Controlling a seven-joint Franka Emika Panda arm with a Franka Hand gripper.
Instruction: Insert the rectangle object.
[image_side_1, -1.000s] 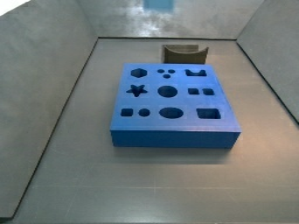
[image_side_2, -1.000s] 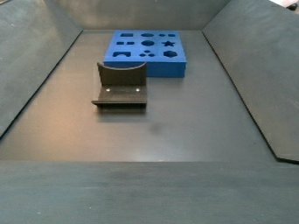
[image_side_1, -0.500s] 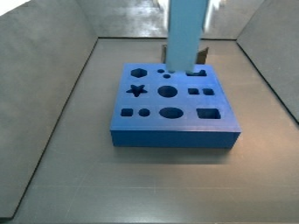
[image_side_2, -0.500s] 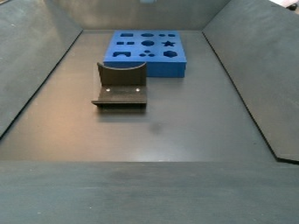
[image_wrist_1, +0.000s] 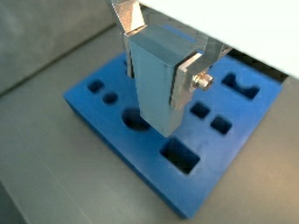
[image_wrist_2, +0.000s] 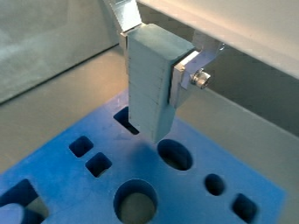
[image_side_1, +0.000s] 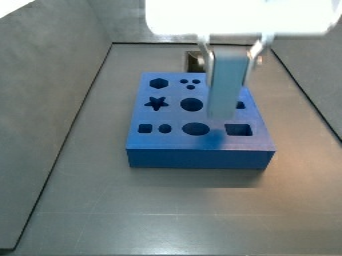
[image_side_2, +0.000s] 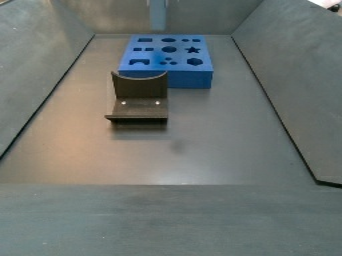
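Observation:
The rectangle object (image_side_1: 226, 85) is a tall blue-grey block, held upright between my gripper's (image_side_1: 227, 52) silver fingers. The gripper is shut on its upper part. It hangs over the right half of the blue board (image_side_1: 167, 140), its lower end close above the board's top. Both wrist views show the block (image_wrist_1: 156, 79) (image_wrist_2: 151, 87) between the fingers (image_wrist_1: 188, 77) (image_wrist_2: 186, 76). In a wrist view its lower end partly covers a rectangular hole (image_wrist_2: 124, 123). Two small square holes lie open nearby. In a side view only a sliver of the block (image_side_2: 158, 12) shows, above the board (image_side_2: 187, 74).
The dark fixture (image_side_2: 138, 98) stands on the floor beside the board. Sloped grey walls (image_side_1: 67, 110) enclose the floor on all sides. The board has several other shaped holes, among them a star (image_side_1: 155, 102) and circles (image_side_1: 193, 104).
The gripper has come down with the block and moved right and forward over the board. One second ago only the block's tip showed at the top of the view.

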